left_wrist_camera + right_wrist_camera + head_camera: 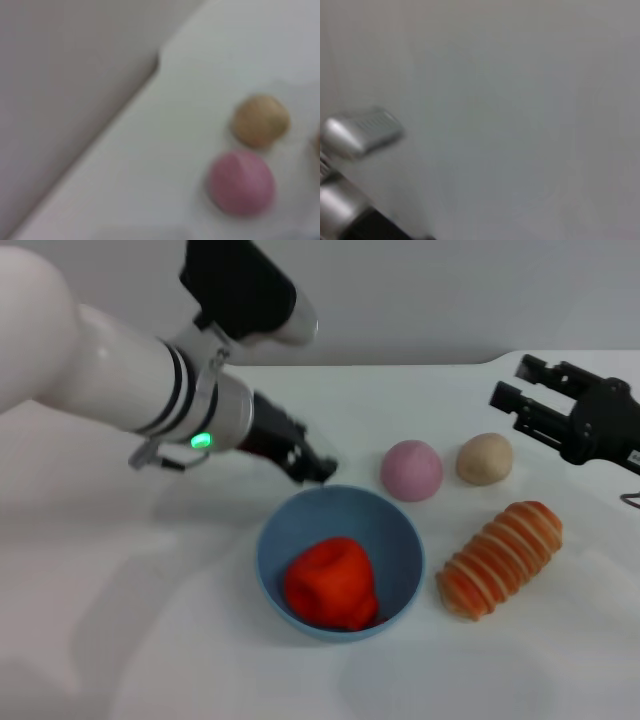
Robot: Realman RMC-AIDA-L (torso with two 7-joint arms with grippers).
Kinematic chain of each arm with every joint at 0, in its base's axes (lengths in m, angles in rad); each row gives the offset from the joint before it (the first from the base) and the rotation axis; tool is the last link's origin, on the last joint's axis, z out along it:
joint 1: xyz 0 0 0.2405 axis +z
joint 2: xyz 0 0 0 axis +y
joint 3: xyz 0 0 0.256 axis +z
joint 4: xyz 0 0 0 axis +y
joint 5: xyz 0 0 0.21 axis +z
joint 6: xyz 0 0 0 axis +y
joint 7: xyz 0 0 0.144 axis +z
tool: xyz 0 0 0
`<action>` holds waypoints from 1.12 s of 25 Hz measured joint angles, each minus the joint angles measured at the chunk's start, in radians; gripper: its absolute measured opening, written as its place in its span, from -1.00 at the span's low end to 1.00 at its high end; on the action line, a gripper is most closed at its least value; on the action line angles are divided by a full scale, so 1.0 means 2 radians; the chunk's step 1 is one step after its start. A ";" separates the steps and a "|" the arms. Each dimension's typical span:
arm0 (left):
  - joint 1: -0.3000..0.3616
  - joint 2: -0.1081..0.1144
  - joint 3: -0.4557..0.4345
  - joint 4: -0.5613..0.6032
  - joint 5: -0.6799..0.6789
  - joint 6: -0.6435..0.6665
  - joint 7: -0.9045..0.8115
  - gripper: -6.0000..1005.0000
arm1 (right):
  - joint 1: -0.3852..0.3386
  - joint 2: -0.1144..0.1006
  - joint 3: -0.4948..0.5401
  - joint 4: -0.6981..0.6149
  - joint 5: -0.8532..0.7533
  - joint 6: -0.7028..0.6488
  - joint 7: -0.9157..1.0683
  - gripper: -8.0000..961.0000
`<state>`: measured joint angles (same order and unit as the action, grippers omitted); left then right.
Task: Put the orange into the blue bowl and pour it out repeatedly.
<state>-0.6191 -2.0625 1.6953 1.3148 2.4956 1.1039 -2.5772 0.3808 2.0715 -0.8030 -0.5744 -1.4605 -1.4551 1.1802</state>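
Nearest in the head view, the orange [332,583] lay inside the blue bowl [402,536] on the white tabletop [150,640]. Left tool [318,468] hovered just behind the rim (fingers' state unclear). Right tool [522,386] sat spread, well apart. Left wrist view showed a pink ball [241,182] beside a tan ball [260,120].

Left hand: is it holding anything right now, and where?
Nothing visibly held. The left hand hovers by the blue bowl's far rim; the orange lies loose inside.
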 joint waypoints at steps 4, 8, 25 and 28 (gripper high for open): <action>0.026 0.000 -0.007 0.033 0.015 -0.070 -0.006 0.01 | -0.009 0.001 0.011 0.002 0.003 0.030 -0.024 0.22; 0.072 -0.001 -0.009 0.051 0.012 -0.179 -0.009 0.19 | -0.013 0.001 0.039 0.028 0.019 0.050 -0.070 0.23; 0.226 -0.003 0.237 -0.132 -0.037 -0.891 -0.014 0.62 | -0.009 0.004 0.069 0.230 0.321 0.043 -0.340 0.24; 0.215 -0.004 0.271 -0.186 -0.040 -0.990 -0.015 0.62 | -0.006 0.004 0.069 0.252 0.341 0.042 -0.367 0.24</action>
<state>-0.1882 -2.0708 2.2379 0.9436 2.4152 -0.8752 -2.6066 0.3678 2.0800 -0.6658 -0.0705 -0.7780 -1.3711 0.4464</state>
